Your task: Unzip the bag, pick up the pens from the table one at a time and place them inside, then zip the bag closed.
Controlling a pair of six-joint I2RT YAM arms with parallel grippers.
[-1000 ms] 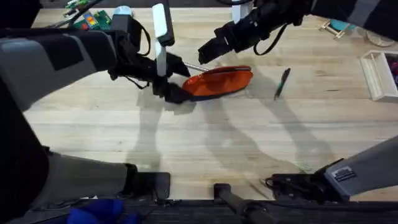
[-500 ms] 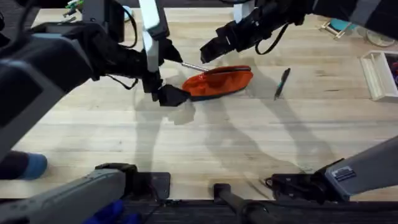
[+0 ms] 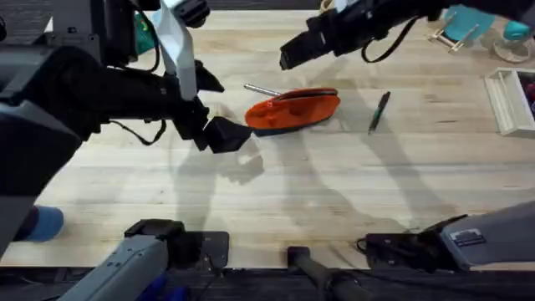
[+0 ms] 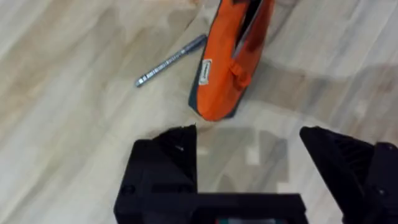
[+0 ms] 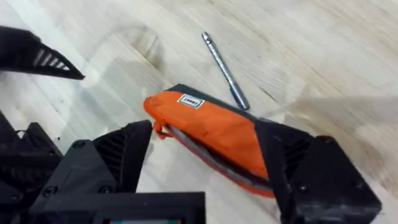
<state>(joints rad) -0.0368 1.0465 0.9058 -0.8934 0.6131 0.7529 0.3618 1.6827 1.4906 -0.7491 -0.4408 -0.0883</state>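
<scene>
The orange bag (image 3: 292, 109) with its navy base lies on the table (image 3: 334, 192) at the far centre, and a dark slit runs along its zipper top. The silver pen (image 3: 262, 89) rests just off its far left end, and the dark pen (image 3: 379, 111) lies to its right. My left gripper (image 3: 221, 134) hangs open a little left of the bag's end, touching nothing. In the left wrist view, the bag (image 4: 233, 62) and silver pen (image 4: 171, 60) lie beyond the left gripper (image 4: 249, 155). My right gripper (image 3: 292, 54) hovers open above the bag (image 5: 211, 134), with the silver pen (image 5: 225, 71) beyond it.
A white tray (image 3: 510, 100) stands at the right edge, with teal items (image 3: 460, 21) behind it. Green clutter (image 3: 146, 29) sits at the far left. Bare wood stretches from the bag to the near edge.
My left gripper has risen from the bag's left end and shifted slightly left. The right gripper has pulled away from the bag to the far side. The silver pen now lies uncovered.
</scene>
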